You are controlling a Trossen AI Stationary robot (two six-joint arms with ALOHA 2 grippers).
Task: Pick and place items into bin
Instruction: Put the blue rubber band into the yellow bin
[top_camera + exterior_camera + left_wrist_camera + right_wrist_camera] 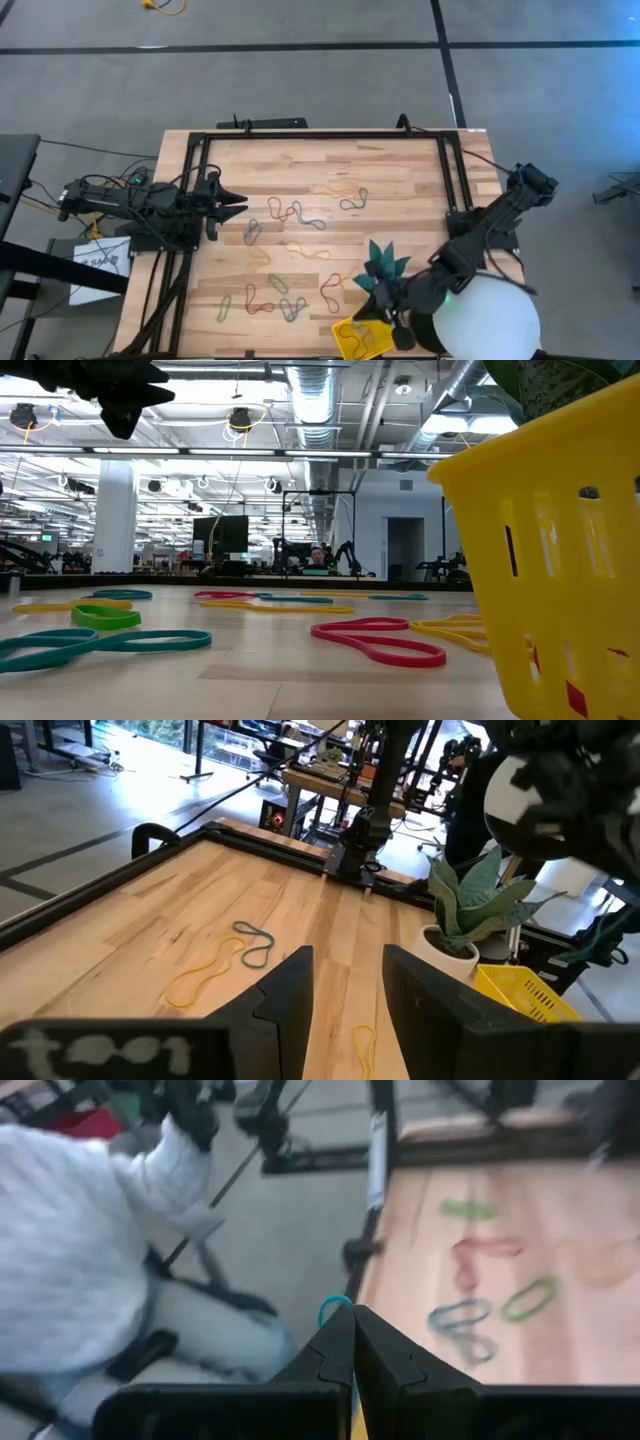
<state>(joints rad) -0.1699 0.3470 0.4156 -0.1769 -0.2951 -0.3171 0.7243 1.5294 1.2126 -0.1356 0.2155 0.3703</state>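
Nearest the table's front edge, at about five o'clock in the high view, the small shallow yellow plastic bin (355,338) sits just beside the big white sphere (487,318), with a few thin loops lying inside it. The right hand (384,316) hovers over the bin's far rim, its fingers pressed together on a thin blue rubber loop (333,1306), which pokes out past the fingertips in the right wrist view. Just beyond it stands the teal spiky potted plant (381,268). Across the pale wooden table (400,180) the remaining red, green, yellow and blue rubber loops (272,298) lie flat and scattered from six o'clock up toward the centre; the right one of the red pair near six o'clock runs lengthwise roughly front to back, as does a green one (224,308) at seven o'clock. Farther off, at nine o'clock, the left hand (238,201) waits above the table's left edge, fingers spread apart and pointing toward three o'clock.
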